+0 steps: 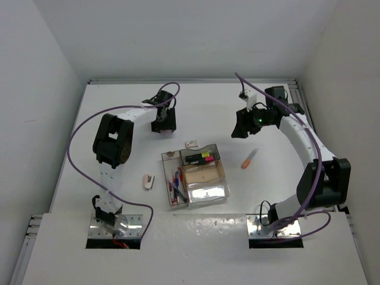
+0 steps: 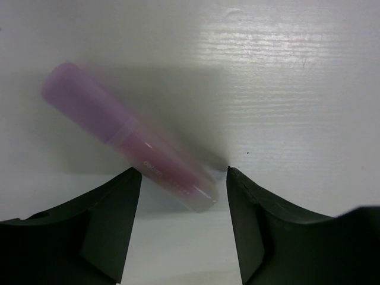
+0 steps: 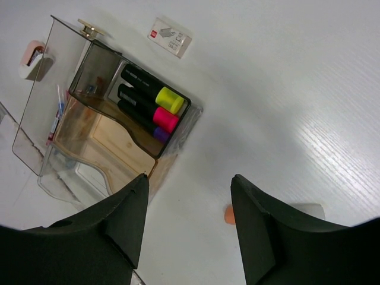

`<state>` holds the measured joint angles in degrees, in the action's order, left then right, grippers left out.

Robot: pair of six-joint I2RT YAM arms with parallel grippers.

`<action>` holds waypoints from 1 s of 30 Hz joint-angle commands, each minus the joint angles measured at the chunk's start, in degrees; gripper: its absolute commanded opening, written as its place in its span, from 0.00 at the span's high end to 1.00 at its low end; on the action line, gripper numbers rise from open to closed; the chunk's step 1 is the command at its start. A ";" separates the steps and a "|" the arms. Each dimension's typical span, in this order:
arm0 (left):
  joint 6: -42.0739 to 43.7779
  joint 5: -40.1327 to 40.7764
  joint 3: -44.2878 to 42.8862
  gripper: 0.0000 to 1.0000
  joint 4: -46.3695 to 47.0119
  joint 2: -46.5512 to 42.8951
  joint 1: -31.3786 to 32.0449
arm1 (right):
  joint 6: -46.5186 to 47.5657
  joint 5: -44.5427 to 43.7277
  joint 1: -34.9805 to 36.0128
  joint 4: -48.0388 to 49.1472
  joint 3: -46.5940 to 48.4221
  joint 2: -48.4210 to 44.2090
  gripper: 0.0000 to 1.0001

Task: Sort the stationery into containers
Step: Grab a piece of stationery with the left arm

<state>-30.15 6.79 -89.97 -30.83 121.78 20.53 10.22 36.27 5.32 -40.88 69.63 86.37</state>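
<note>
Low over the bench [image 1: 89, 130], the left gripper [image 2: 181, 178] stood with its jaws partly apart, straddling the near end of a purple highlighter [image 2: 127, 130] that lay slantwise and blurred on the white surface. A gap showed beside one finger, so nothing was clamped. Seen from above, this gripper sat beyond the cluster of containers [image 1: 203, 191], off its far left corner. The right gripper [image 3: 189, 184], jaws apart and empty, hung off the cluster's far right corner. Inside the cluster, a smoky tray [image 3: 98, 71] held yellow-, pink- and purple-capped highlighters [image 3: 169, 100], and the long narrow tray [image 1: 172, 163] held pens [image 1: 177, 187]. A white eraser [image 1: 192, 143] lay just behind the cluster, a pink-and-white stapler [image 1: 148, 181] to its left and an orange highlighter [image 1: 249, 158] to its right.
</note>
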 commanded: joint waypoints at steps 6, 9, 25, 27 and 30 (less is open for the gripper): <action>10.01 -3.17 -0.65 0.55 1.03 1.01 -1.72 | -1.34 1.79 -0.31 0.37 0.51 -1.64 0.43; 12.13 -6.17 1.47 0.62 2.09 -1.10 -2.08 | -1.52 1.61 -0.31 0.36 -0.10 -2.08 0.43; 41.12 -26.08 8.06 1.00 6.22 -24.28 0.03 | -7.14 1.43 -5.05 2.65 -12.58 -12.18 0.44; 46.13 -30.50 7.63 1.00 4.03 -27.89 1.95 | -9.42 1.26 -7.23 3.18 -14.50 -13.06 0.44; 52.37 -36.83 6.92 1.00 -1.50 -31.15 6.87 | -13.90 0.65 -9.62 4.49 -17.49 -14.73 0.44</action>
<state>12.40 -20.10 -81.49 -28.27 94.74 22.50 1.58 36.56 -2.04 -39.05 54.30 73.80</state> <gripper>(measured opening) 0.337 0.558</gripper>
